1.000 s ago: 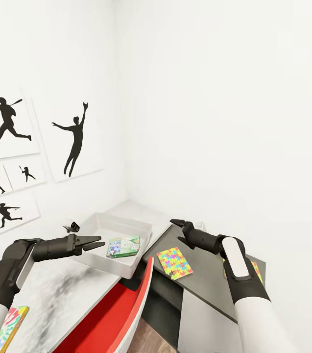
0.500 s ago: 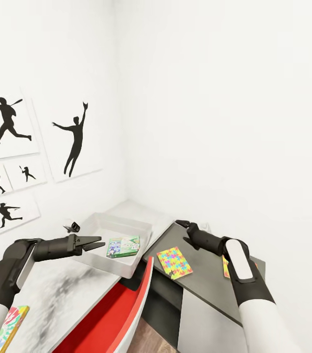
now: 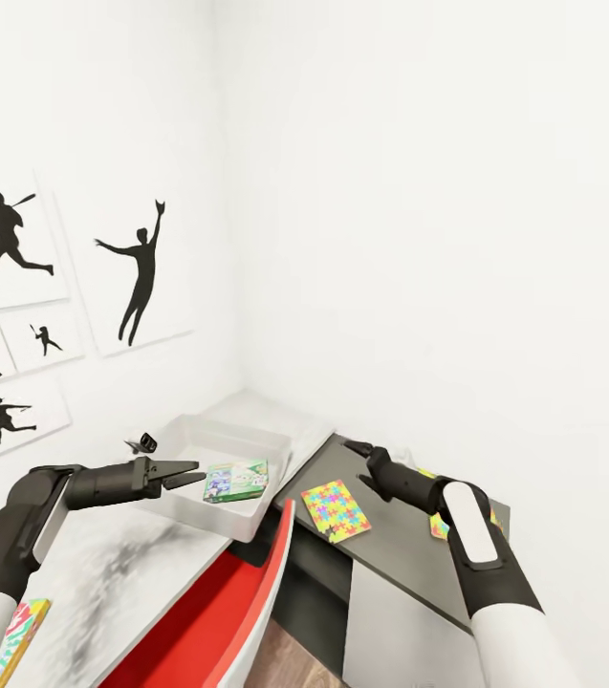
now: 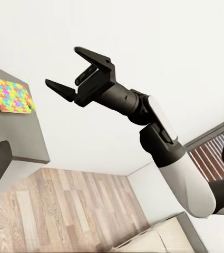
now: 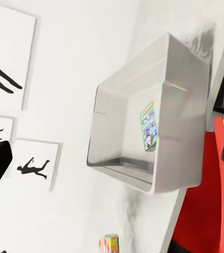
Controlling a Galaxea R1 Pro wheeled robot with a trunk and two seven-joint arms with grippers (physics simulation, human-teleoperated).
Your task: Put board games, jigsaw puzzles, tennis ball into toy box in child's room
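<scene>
Low at centre frame, the thin multicolour jigsaw sheet (image 3: 336,509) lies just left of the empty, wide-open right gripper (image 3: 365,460); the left gripper (image 3: 182,473), also open and empty, hovers beside the light grey toy box (image 3: 258,510).

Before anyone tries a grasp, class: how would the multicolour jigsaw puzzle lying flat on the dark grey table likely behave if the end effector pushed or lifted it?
The jigsaw puzzle looks like a thin sheet lying flat on the dark grey table, so a push would probably slide it rather than tip or roll it. Its low edge likely gives fingers little to grip. Being made of interlocking pieces, it may flex or come apart when lifted.
</scene>
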